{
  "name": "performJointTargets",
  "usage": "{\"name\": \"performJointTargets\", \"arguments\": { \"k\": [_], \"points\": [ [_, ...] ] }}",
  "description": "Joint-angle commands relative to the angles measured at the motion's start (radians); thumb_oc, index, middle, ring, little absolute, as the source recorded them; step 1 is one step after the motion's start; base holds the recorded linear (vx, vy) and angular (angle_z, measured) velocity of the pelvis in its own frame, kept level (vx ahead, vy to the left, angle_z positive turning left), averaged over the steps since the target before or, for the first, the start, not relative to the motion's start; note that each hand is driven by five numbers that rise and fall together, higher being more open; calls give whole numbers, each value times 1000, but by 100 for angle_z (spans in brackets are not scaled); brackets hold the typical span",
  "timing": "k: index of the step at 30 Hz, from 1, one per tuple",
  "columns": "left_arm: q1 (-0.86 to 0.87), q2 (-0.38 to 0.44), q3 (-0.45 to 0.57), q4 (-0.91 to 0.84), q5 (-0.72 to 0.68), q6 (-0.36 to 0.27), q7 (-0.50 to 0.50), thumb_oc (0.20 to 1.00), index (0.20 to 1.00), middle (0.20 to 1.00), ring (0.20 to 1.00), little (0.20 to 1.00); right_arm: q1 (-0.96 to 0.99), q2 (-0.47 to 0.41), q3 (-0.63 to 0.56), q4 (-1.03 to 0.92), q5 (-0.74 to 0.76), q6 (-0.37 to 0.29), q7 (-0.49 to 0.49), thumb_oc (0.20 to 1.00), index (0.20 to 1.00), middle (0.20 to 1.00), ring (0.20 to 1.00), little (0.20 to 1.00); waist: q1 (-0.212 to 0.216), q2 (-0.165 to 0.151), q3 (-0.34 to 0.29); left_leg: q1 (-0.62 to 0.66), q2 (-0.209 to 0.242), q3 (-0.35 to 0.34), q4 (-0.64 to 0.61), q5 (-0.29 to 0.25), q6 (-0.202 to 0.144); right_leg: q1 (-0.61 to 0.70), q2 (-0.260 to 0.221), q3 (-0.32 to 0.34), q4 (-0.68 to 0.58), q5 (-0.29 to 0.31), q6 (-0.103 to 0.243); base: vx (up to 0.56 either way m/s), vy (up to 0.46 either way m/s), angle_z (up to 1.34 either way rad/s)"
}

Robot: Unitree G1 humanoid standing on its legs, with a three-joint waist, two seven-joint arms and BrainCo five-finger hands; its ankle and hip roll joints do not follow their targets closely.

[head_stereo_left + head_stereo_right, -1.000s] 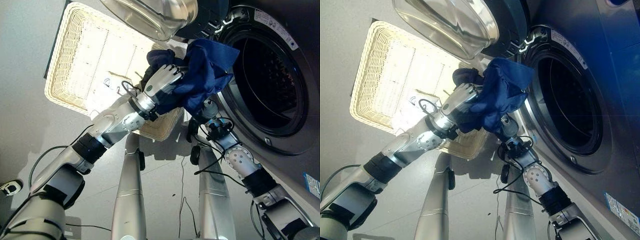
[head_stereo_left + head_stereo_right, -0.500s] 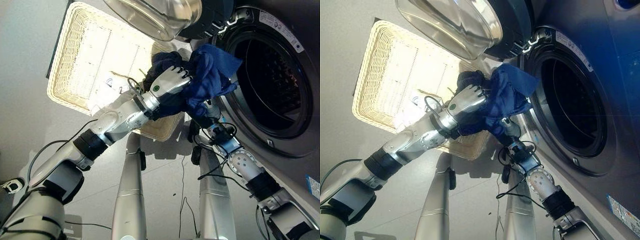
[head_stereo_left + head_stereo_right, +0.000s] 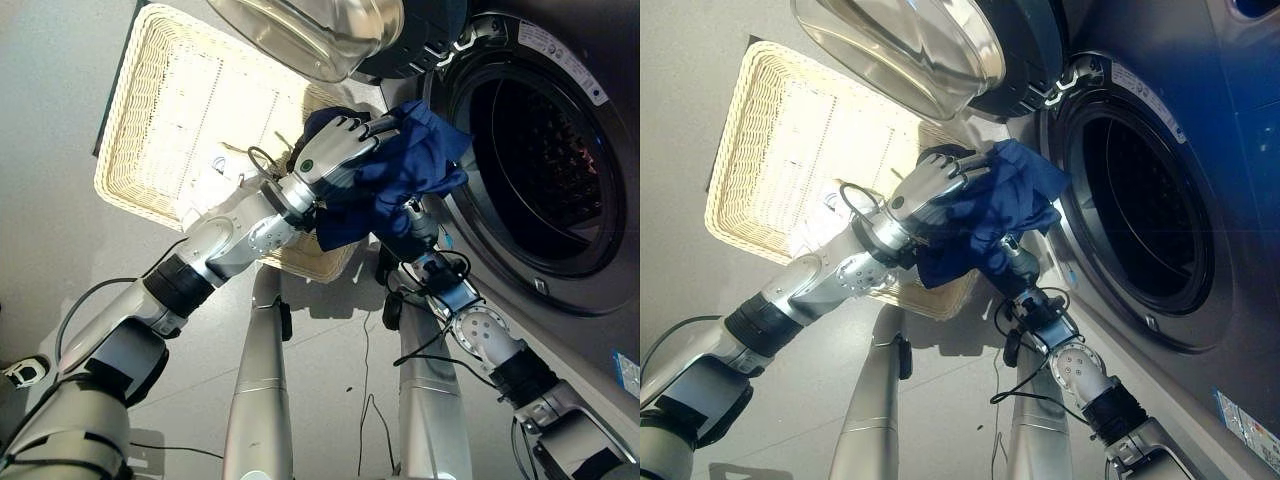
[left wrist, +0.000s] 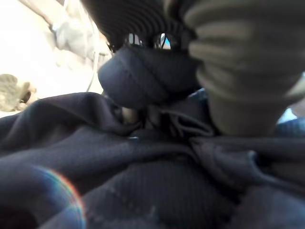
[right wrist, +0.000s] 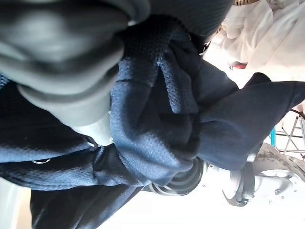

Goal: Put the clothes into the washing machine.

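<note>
Eye views: left hand (image 3: 335, 152) raised on an outstretched arm, fingers spread over a bunched blue garment (image 3: 400, 170), held aloft just before the washer drum (image 3: 530, 150); right hand (image 3: 418, 222) under the cloth, fingers hidden; basket (image 3: 170, 110) behind. Left wrist view: dark fingertip (image 4: 143, 76) pressed into folds. Right wrist view: fingers (image 5: 66, 81) clenched round the cloth.

The wicker basket (image 3: 170, 120) is sitting on the floor (image 3: 50, 260) to the left of the washing machine's drum opening (image 3: 530, 160), the open door (image 3: 310, 30) is hanging above between them, and the bundled garment (image 3: 395, 175) — held between both hands — is hovering just before the opening.
</note>
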Motion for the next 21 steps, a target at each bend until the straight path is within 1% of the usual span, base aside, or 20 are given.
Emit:
{"name": "performJointTargets", "arguments": {
  "k": [1,2,5,7,8,9,10,11,12,15,17,18,19,21],
  "points": [
    [49,1,11,-22,63,-23,41,1000,1000,1000,1000,1000,-58,46,-38,-194,-12,-33,107,200,200,200,200,200,-11,-1,-14,6,-55,-5,73,-73,62,99,42,-47,-269,211,49,0,0,0],
    [50,0,13,-23,62,-25,45,1000,1000,1000,1000,1000,-59,46,-39,-194,-11,-33,107,200,200,200,200,200,-11,-1,-14,6,-55,-5,72,-73,62,99,43,-47,-269,211,49,0,0,0],
    [68,-15,35,-23,5,-81,62,1000,1000,1000,1000,1000,-55,55,-48,-192,-13,-40,112,200,200,200,200,200,-10,-2,-14,6,-57,-8,72,-74,63,98,44,-46,-268,212,49,0,0,0],
    [82,-28,48,-26,-48,-125,24,1000,1000,1000,1000,1000,-52,59,-53,-190,-18,-45,112,200,200,200,200,200,-8,-2,-14,9,-57,-7,70,-73,63,101,43,-48,-268,211,49,0,0,0],
    [90,-36,53,-30,-95,-148,-9,1000,1000,1000,1000,1000,-51,62,-57,-191,-22,-48,109,200,200,200,200,200,-8,-1,-14,10,-56,-7,69,-74,63,102,43,-48,-268,211,49,0,0,0],
    [97,-48,62,-33,-108,-162,-43,1000,1000,1000,1000,1000,-50,69,-60,-191,-28,-53,109,200,200,200,200,200,-7,-1,-14,12,-58,-7,68,-74,63,104,44,-48,-269,211,50,0,0,0],
    [98,-50,62,-39,-117,-163,-64,1000,1000,1000,1000,1000,-49,68,-62,-190,-29,-57,111,200,200,200,200,200,-7,-1,-14,12,-59,-6,68,-74,63,104,44,-49,-269,211,50,0,0,0],
    [100,-51,58,-43,-153,-173,-118,1000,1000,1000,1000,1000,-52,70,-66,-194,-31,-66,107,200,200,200,200,200,-7,-1,-14,12,-59,-6,68,-74,63,104,44,-50,-268,212,50,0,0,0],
    [100,-56,57,-54,-189,-166,-172,1000,1000,1000,1000,1000,-55,67,-72,-200,-28,-75,103,200,200,200,200,200,-9,-2,-14,11,-61,-6,69,-74,64,103,46,-49,-270,214,50,0,0,0],
    [98,-55,52,-59,-222,-157,-228,1000,1000,1000,1000,1000,-58,62,-81,-201,-27,-93,104,200,200,200,200,200,-12,-2,-14,12,-61,-4,71,-75,65,102,48,-47,-269,215,50,0,0,0],
    [100,-52,51,-64,-266,-153,-283,1000,1000,1000,1000,1000,-61,52,-94,-199,-17,-126,109,200,200,200,200,200,-13,-2,-14,12,-60,-2,71,-76,65,103,48,-47,-269,213,50,0,0,0],
    [101,-51,52,-65,-276,-152,-295,1000,1000,1000,1000,1000,-61,49,-101,-195,-7,-139,116,200,200,200,200,200,-13,-2,-14,13,-60,-2,71,-77,65,104,48,-46,-268,212,49,0,0,0],
    [102,-49,52,-61,-296,-153,-315,1000,1000,1000,1000,1000,-60,45,-116,-190,3,-170,124,200,200,200,200,200,-15,-2,-14,13,-60,-1,72,-78,65,105,49,-45,-268,212,50,0,0,0],
    [102,-47,55,-59,-308,-155,-333,1000,1000,1000,1000,1000,-61,46,-127,-185,13,-190,128,200,200,200,200,200,-15,-2,-14,13,-60,-1,73,-79,65,106,49,-45,-269,211,50,0,0,0]
  ]
}}
